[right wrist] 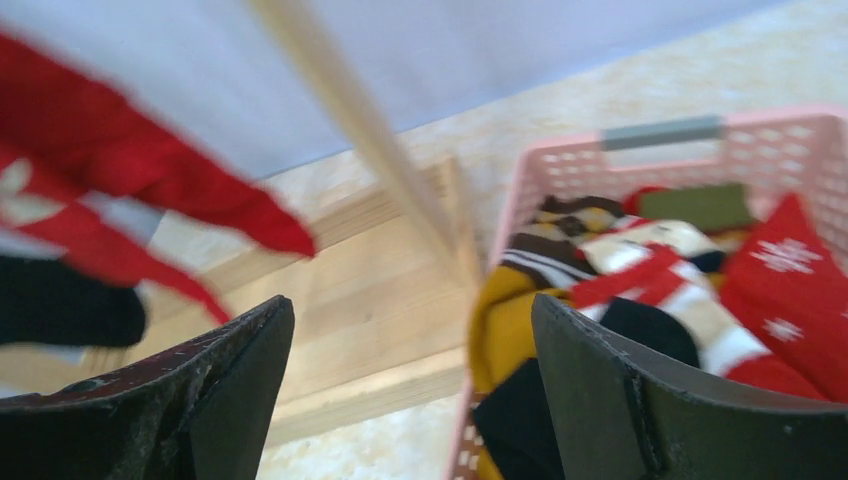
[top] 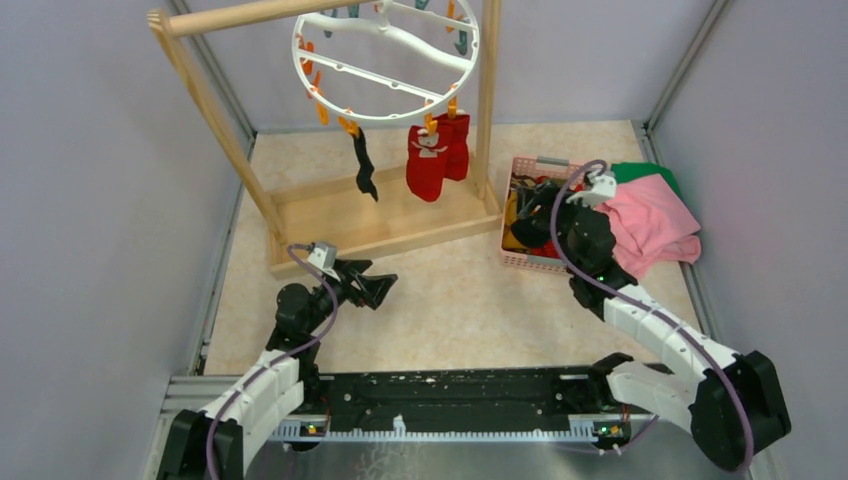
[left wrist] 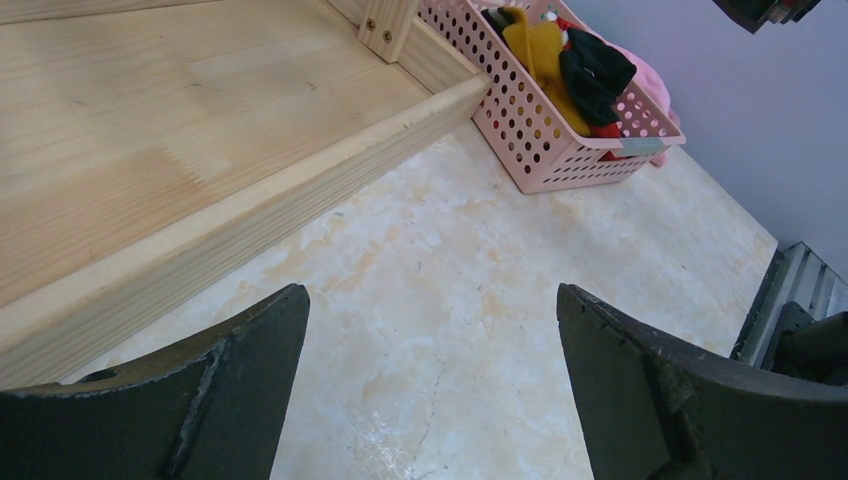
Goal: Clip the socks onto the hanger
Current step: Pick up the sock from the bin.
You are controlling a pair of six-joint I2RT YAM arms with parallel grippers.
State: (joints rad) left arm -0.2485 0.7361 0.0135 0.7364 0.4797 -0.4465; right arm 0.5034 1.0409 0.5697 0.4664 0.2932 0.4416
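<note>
Grey walls enclose beige tabletop; wooden rack holds the hanger.

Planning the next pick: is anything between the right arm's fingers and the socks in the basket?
Nothing visible covers the socks; they lie exposed in the pink basket. The right gripper, fingers open, hangs above its rim, with the rack's wooden post close beside.

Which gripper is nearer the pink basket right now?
Right. The right gripper hangs open over the pink basket, at its left side above the socks. The left gripper is well off to the basket's left, over the table before the wooden rack.
</note>
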